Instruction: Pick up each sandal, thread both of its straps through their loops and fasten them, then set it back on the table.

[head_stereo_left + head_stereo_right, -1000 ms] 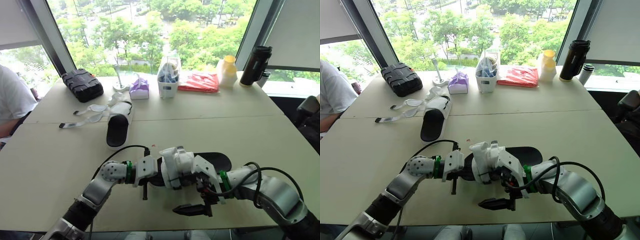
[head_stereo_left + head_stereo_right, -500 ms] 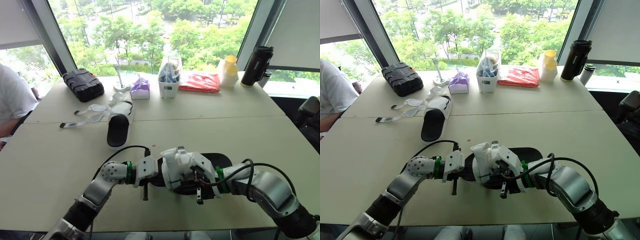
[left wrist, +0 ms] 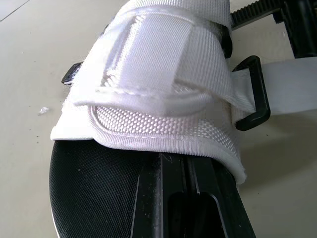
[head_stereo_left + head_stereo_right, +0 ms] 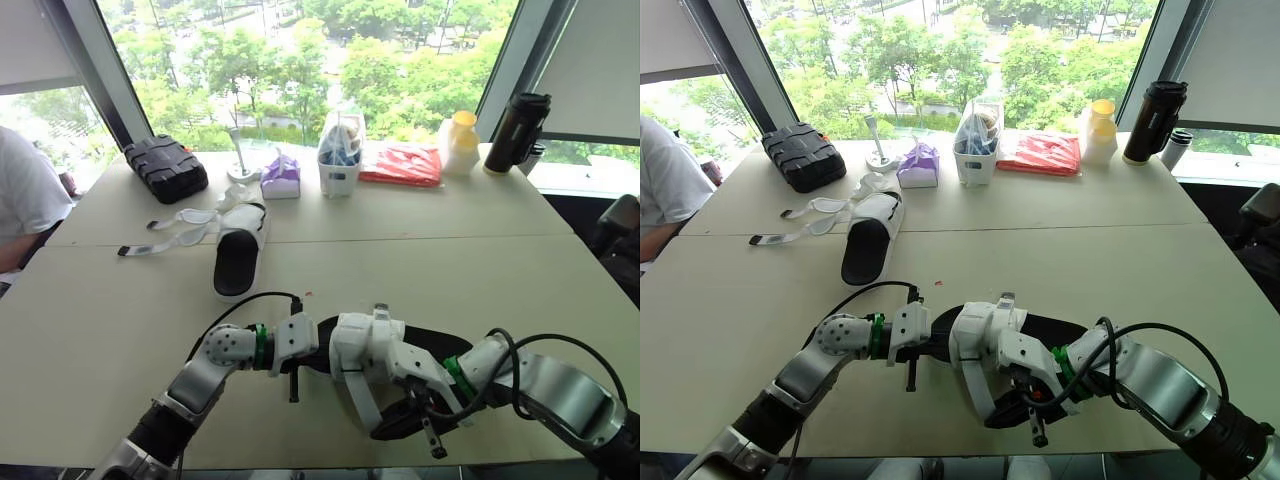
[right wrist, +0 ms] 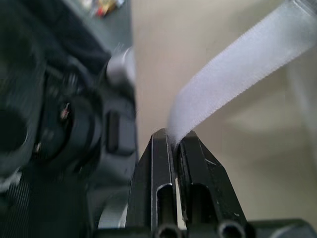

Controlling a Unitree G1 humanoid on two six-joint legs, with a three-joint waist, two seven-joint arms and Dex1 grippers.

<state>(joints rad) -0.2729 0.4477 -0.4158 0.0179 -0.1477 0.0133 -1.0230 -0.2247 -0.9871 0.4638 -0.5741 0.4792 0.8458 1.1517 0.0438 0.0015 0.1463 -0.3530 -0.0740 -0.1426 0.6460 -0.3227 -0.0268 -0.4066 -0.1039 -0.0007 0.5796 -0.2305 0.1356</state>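
Near sandal (image 4: 400,345), black sole with white upper, sits at 6 o'clock on the table (image 4: 480,250), close to the front edge, between both arms; can't tell if the sole touches the tabletop. Left gripper (image 3: 174,163) is at the sandal's 9 o'clock end, jaws closed, lying on top of the sole with the tips right at the edge of the white upper. Right gripper (image 5: 174,139) is at roughly 5 o'clock of the sandal, jaws closed, pinching the free end of a white strap (image 4: 357,395), which runs taut from the upper toward the front edge. Left wrist view: black loop (image 3: 255,94) on the side of the upper, and the white strap appears to run out through it. One strap already lies folded flat across the top of the upper. Far sandal (image 4: 238,255) is flat on the table at 11 o'clock from the near one, well apart, no gripper touching it. Its loose straps (image 4: 175,237) are spread on the tabletop at its 9 o'clock side. Back row along the window at 12 o'clock: black case (image 4: 165,170), purple tissue pack (image 4: 280,178), white tub (image 4: 337,165) with stuff in it, red packet (image 4: 400,165), yellow-capped bottle (image 4: 457,142), black flask (image 4: 513,135). Person (image 4: 22,195) in a white top at the table's 9 o'clock edge.
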